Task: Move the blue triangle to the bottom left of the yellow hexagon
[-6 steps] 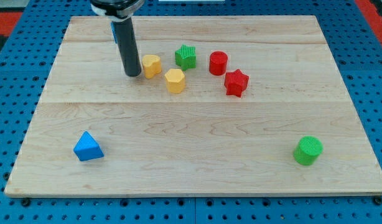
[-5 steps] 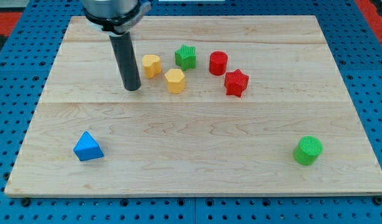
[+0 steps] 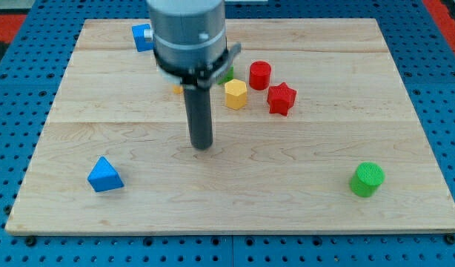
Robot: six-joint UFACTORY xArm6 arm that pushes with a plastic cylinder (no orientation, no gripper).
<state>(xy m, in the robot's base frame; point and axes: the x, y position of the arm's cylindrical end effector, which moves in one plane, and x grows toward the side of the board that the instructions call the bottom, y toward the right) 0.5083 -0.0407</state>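
Note:
The blue triangle [image 3: 105, 175] lies near the board's lower left corner. The yellow hexagon [image 3: 236, 94] sits above the board's middle, just left of the red star [image 3: 281, 99]. My tip [image 3: 203, 145] rests on the board in the middle, below and left of the yellow hexagon and well to the upper right of the blue triangle. It touches no block. The arm's body hides the area left of the hexagon.
A red cylinder [image 3: 260, 75] stands above the star. A green block [image 3: 227, 74] peeks out beside the arm, and a sliver of another yellow block [image 3: 177, 89] shows at its left. A blue block [image 3: 143, 36] sits at top left, a green cylinder [image 3: 367, 179] at lower right.
My tip has moved down and to the right, from beside the yellow blocks to the board's middle. The yellow hexagon now sits farther right, closer to the red star. The blue triangle has not moved.

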